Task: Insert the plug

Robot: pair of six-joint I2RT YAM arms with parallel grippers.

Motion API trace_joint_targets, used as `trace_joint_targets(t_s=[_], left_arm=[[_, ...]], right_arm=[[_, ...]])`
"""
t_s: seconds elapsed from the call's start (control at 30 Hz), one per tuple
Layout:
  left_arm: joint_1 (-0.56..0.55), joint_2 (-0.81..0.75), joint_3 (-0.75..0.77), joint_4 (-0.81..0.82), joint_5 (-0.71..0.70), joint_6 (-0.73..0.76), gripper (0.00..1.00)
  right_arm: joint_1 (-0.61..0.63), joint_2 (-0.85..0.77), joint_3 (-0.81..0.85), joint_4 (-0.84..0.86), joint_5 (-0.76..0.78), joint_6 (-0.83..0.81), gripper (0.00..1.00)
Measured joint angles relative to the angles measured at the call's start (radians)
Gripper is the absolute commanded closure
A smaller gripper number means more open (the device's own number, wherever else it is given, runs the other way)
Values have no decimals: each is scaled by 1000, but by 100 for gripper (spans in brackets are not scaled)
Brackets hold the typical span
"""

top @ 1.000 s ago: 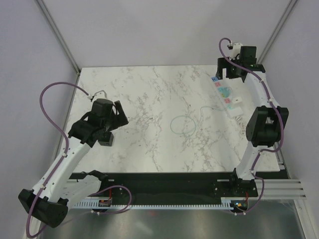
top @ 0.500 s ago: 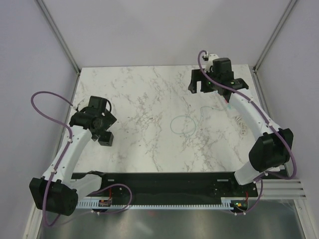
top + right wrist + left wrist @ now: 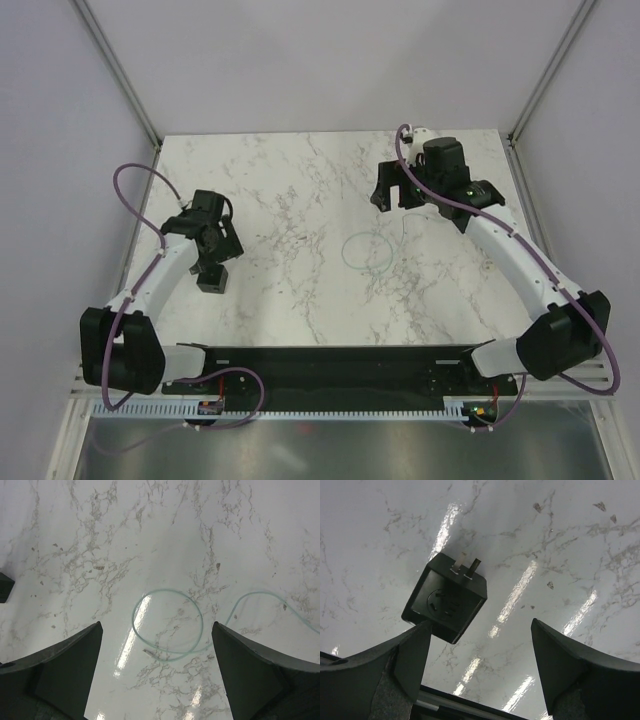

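Note:
The black cube plug [image 3: 447,597] lies on the marble table with two metal prongs pointing away from me. In the top view the plug [image 3: 211,280] sits at the left. My left gripper [image 3: 481,625] is open above it, and its left finger [image 3: 410,655] overlaps the plug's near corner; it also shows in the top view [image 3: 218,252]. My right gripper [image 3: 156,625] is open and empty above the pale-green cable loop [image 3: 167,591], and shows in the top view [image 3: 398,195]. The white power strip is hidden behind the right arm.
The thin green cable [image 3: 365,250] coils at the table's middle, its free end [image 3: 148,653] outside the loop. A dark corner [image 3: 5,587] shows at the left edge of the right wrist view. Grey walls and posts enclose the table.
My right gripper swung from over the power strip at the back right to above the cable near the middle. My left arm shifted, its gripper staying over the plug. The plug has not moved.

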Motion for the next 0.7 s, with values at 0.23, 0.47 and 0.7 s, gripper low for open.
trace_joint_targets(t_s=[0.23,0.47,0.7], left_arm=[[1,19,-19,46,71,194,13],[5,91,-9,39,59,280,14],[6,178,25,11,-28,323,11]], right_arm=[[-1,-111,0,6,-2,4,2],[-1,-123,0,7,2,3,2],[-1,-127,-4,9,2,4,2]])
